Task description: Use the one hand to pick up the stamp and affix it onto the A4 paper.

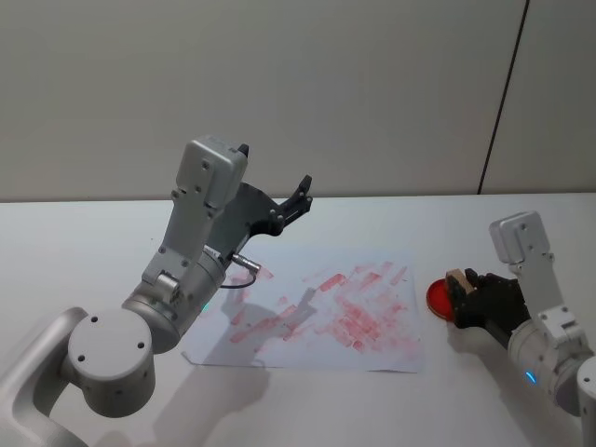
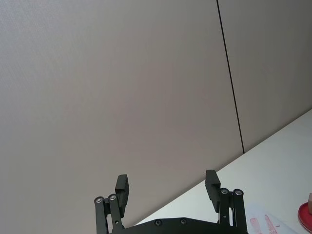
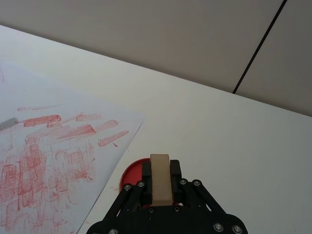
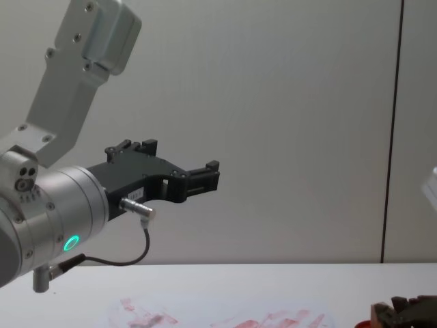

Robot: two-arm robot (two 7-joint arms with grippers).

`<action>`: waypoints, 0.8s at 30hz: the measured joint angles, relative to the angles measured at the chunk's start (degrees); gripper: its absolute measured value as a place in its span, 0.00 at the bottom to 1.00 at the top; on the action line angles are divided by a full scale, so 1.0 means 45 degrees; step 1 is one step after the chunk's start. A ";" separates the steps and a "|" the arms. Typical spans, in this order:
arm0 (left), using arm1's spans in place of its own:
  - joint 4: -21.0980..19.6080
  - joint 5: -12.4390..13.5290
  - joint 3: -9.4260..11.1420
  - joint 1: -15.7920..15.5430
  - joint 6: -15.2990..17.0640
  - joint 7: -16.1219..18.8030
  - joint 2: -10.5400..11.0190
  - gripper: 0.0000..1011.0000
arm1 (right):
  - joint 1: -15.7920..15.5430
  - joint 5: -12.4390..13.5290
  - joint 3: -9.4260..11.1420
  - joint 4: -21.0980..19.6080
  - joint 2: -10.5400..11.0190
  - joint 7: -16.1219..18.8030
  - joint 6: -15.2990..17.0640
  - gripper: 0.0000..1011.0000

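The small rectangular block of light tan wood, the stamp (image 3: 161,179), sits clamped between the two black fingers of the right tool (image 3: 161,170). Its long side runs out along the tool's reach, and its tip lies over the flat round red ink pad (image 3: 130,174) at the bench's (image 1: 93,242) right side. The white A4 paper (image 1: 326,312), smeared with red and pink ink marks, lies flat just beside the pad on the robot's left. Its near edge almost meets the pad's rim, so the coming move is likely a short sideways carry leftward and then a press down. The left arm is plainly the nearer one. The left tool (image 2: 166,180) is raised high over the paper's far left corner, its fingers spread apart and gripping nothing. The stamp's underside is hidden, so I cannot tell whether it touches the pad or hangs just above it, nor whether it carries ink. In the chest view the right tool is cut off at the lower corner.
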 joint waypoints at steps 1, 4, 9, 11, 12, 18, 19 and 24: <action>0.0000 0.0000 0.0000 0.0000 0.0000 0.0000 0.0000 0.99 | 0.0000 0.0000 0.0000 0.0000 0.0000 0.0001 0.0001 0.21; 0.0000 0.0000 0.0000 0.0000 0.0000 0.0000 0.0001 0.99 | 0.0000 -0.0001 0.0000 -0.0001 0.0000 0.0004 0.0000 0.20; 0.0000 0.0000 0.0000 0.0000 0.0000 0.0000 0.0000 0.99 | 0.0008 0.0012 0.0003 -0.0010 -0.0011 0.0039 -0.0057 0.20; 0.0000 0.0000 0.0000 0.0000 0.0000 0.0000 0.0001 0.99 | 0.0019 0.0034 0.0009 -0.0051 -0.0021 0.0065 -0.0130 0.20; 0.0000 0.0000 0.0000 0.0000 0.0000 0.0000 0.0000 0.99 | 0.0023 0.0051 0.0010 -0.0066 -0.0024 0.0080 -0.0166 0.20; 0.0000 0.0000 0.0000 0.0000 0.0000 0.0000 0.0000 0.99 | 0.0137 0.0310 0.0020 -0.0466 -0.0109 0.0383 -0.0596 0.20; 0.0000 0.0000 0.0000 0.0000 0.0000 0.0000 0.0000 0.99 | 0.0137 0.0310 0.0020 -0.0466 -0.0109 0.0383 -0.0596 0.20; 0.0000 0.0000 0.0000 0.0000 0.0000 0.0000 0.0001 0.99 | 0.0298 0.0609 -0.0025 -0.0838 -0.0264 0.0829 -0.0909 0.20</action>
